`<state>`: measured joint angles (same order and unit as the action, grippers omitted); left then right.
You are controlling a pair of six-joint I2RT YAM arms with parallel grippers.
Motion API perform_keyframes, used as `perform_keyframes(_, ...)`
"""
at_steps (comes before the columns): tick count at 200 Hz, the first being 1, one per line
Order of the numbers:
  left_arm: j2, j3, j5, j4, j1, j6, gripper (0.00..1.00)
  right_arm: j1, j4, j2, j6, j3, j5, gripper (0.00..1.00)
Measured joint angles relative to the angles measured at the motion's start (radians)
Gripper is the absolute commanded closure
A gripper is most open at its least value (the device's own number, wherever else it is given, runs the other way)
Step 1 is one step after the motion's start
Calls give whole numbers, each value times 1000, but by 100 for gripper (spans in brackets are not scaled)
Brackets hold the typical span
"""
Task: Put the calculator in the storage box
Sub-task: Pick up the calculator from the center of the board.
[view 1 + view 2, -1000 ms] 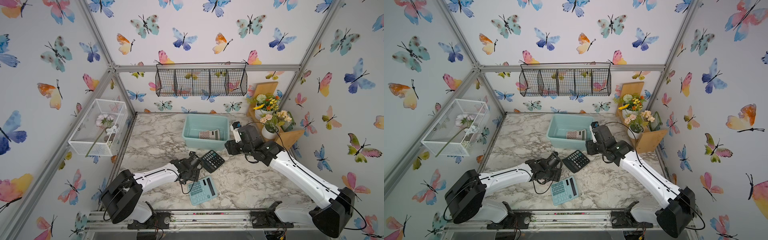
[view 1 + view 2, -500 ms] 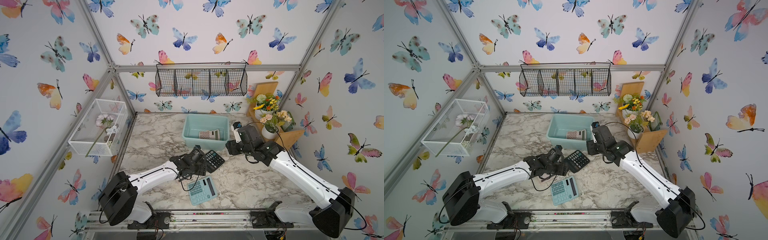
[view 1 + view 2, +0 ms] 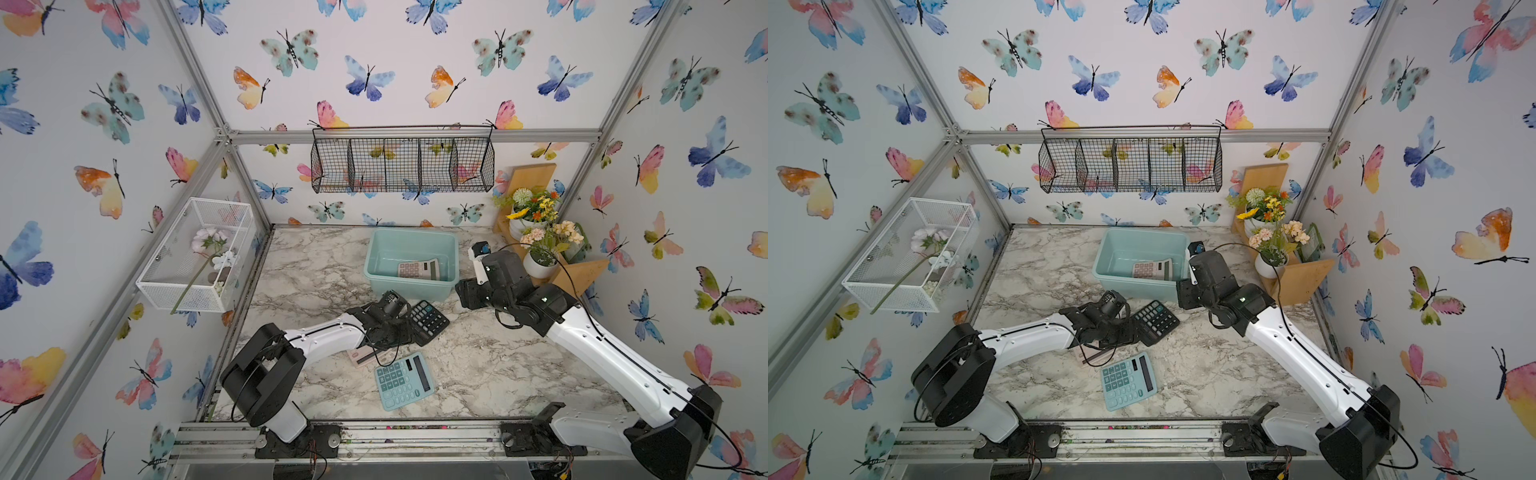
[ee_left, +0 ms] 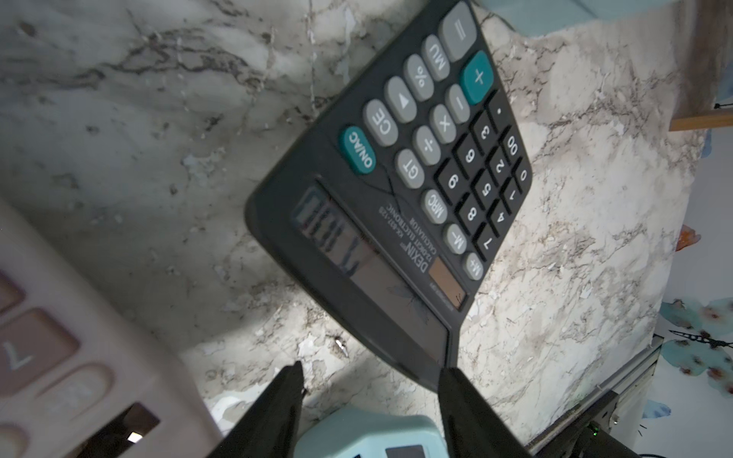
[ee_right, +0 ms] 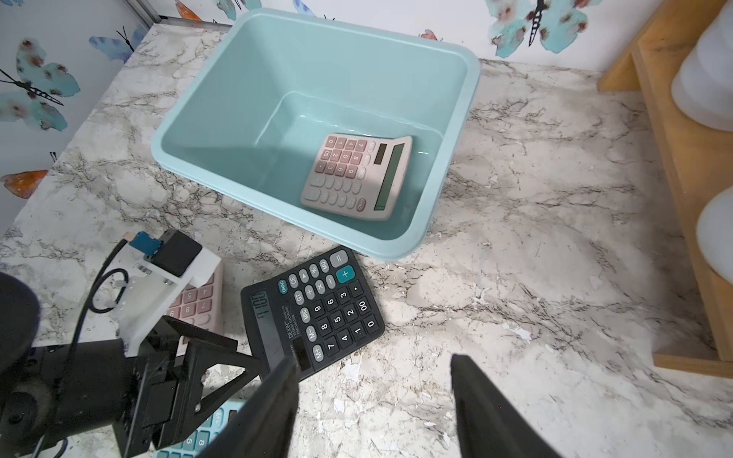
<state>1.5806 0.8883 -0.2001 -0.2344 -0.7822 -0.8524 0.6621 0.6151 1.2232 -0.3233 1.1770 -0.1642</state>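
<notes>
The light teal storage box point(image 3: 382, 257) point(image 5: 238, 99) stands at the back middle with a pink calculator point(image 3: 417, 269) point(image 5: 357, 174) lying in it. A black calculator point(image 3: 430, 322) point(image 4: 416, 178) lies on the marble just in front of the box. My left gripper point(image 3: 405, 328) point(image 4: 371, 376) is open at its display end, with one corner of it between the fingers. My right gripper point(image 3: 465, 293) point(image 5: 375, 363) hangs open and empty above the table, right of the box. A teal calculator point(image 3: 404, 380) lies nearer the front, and another pink calculator point(image 3: 363, 356) point(image 4: 59, 337) lies under my left arm.
A black wire basket point(image 3: 403, 166) hangs on the back wall and a white mesh basket point(image 3: 195, 253) on the left wall. Flower pots point(image 3: 540, 257) sit on a wooden shelf point(image 3: 582, 270) in the back right corner, close to my right arm.
My left gripper has slid towards the black calculator's display end and its jaws have narrowed a little. The right arm has barely moved.
</notes>
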Motion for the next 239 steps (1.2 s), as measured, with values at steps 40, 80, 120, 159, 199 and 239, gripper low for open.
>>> perform_keyframes(40, 32, 21, 0, 41, -2, -58, 43, 0, -2, -12, 3, 0, -4, 35)
perform_keyframes(80, 109, 45, 0, 88, -5, -87, 51, 0, -3, -12, 3, 0, -11, 35)
perform_keyframes(120, 137, 45, -2, 134, -4, -106, 83, 0, -4, -12, 3, 0, -16, 35)
perform_keyframes(159, 89, 46, 16, 166, -8, -89, 100, 0, -10, -12, 3, -6, -20, 35)
perform_keyframes(199, 23, 23, 47, 95, -9, -42, 100, 0, -10, -12, 3, -6, -24, 35)
perform_keyframes(239, -144, 34, 71, -169, -5, 74, 100, 0, -10, -17, 3, -6, -34, 35)
